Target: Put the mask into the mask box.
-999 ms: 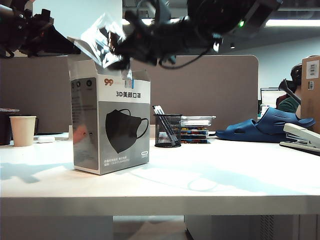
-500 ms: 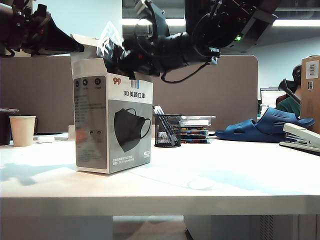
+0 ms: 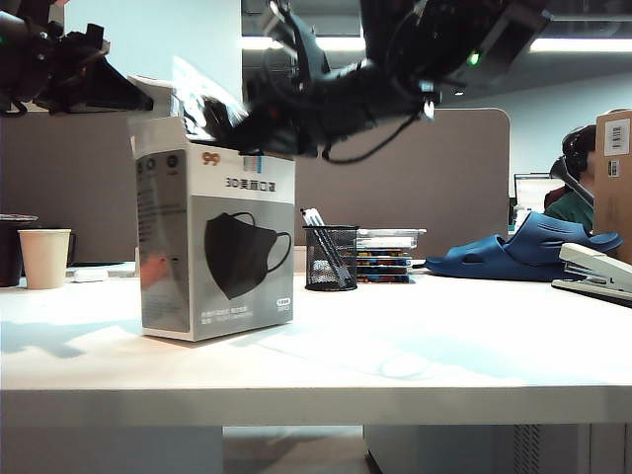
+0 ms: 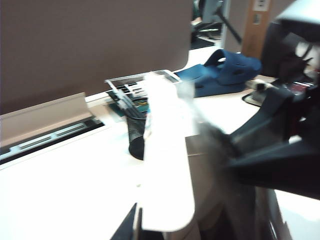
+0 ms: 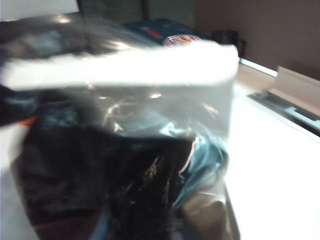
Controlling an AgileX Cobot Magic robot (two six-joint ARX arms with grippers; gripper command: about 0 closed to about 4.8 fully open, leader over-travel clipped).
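Above the box (image 3: 215,247) on my tabletop (image 3: 395,355), the right gripper (image 3: 232,123) has the mask (image 5: 135,165) at the open top; its jaw state is unclear from blur. My left gripper (image 3: 148,94) pinches the flap (image 4: 167,165), fingers together.

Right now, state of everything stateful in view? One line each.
mask box: upright on the table, top flap open.
mask: in its clear wrapper at the box's top opening, partly above the rim.
left gripper: shut, at the box's white top flap; hold unclear.
right gripper: over the box top by the mask; jaw state unclear from blur.
pen cup: upright, pens inside.
paper cup: upright; contents not visible.
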